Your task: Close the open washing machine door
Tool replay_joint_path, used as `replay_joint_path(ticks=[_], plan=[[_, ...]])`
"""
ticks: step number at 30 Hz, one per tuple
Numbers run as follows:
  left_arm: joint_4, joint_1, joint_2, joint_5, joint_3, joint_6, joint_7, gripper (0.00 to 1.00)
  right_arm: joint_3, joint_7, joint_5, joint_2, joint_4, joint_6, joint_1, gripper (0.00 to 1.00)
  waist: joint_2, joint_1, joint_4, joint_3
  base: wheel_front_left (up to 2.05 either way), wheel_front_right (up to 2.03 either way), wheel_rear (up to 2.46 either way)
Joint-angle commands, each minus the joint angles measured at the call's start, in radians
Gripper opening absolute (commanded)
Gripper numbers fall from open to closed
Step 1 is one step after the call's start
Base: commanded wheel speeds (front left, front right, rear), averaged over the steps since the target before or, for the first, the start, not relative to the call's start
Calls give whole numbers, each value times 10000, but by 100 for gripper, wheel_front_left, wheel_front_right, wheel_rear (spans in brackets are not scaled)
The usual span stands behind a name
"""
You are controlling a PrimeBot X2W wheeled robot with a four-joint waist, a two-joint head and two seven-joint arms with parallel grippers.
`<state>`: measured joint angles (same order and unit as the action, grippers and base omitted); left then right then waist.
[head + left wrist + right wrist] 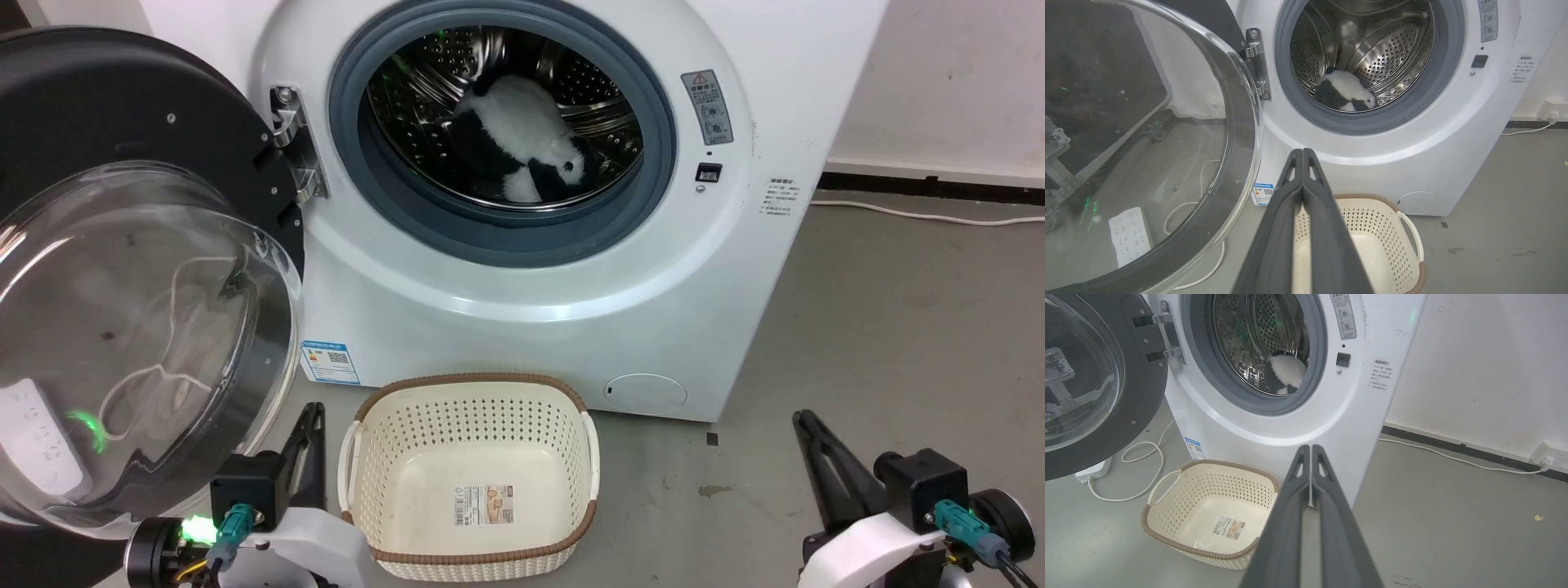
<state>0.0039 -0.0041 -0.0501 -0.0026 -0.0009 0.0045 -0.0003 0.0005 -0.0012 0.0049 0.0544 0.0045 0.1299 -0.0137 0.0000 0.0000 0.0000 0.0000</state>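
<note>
Black-rimmed, bulging-glass washing machine door (139, 327), hinged open.

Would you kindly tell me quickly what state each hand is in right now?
Left hand: closed, holding nothing.
Right hand: closed, holding nothing.

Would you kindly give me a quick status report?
Left gripper and right gripper shut, empty. Washing machine door wide open, untouched. Basket on floor in front.
</note>
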Motion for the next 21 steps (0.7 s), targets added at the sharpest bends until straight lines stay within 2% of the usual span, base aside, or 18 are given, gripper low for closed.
replay_joint_path(ticks=[1,2,3,4,11,21], plan=[[-1,0,0,-1,1,0,-2,100,0,-1,2,0,0,0,0,100,0,0,0,0,0,0,0],[9,0,0,0,-10,9,-4,100,-3,-5,6,0,9,0,-8,100,0,0,0,0,0,0,0],[11,-1,0,0,-12,9,-5,0,-3,-6,7,0,11,0,-8,0,0,0,0,0,0,0,0],[8,-4,-2,6,-21,8,-19,100,-3,-18,23,2,10,0,-9,100,0,0,0,2,0,0,0],[-18,-16,-37,49,-130,20,-165,100,-56,-158,112,-1,45,0,-31,100,0,0,34,-7,0,0,0],[-44,22,-174,74,-377,69,-416,100,-48,-413,219,-5,89,1,-127,100,0,0,419,-92,0,0,0]])
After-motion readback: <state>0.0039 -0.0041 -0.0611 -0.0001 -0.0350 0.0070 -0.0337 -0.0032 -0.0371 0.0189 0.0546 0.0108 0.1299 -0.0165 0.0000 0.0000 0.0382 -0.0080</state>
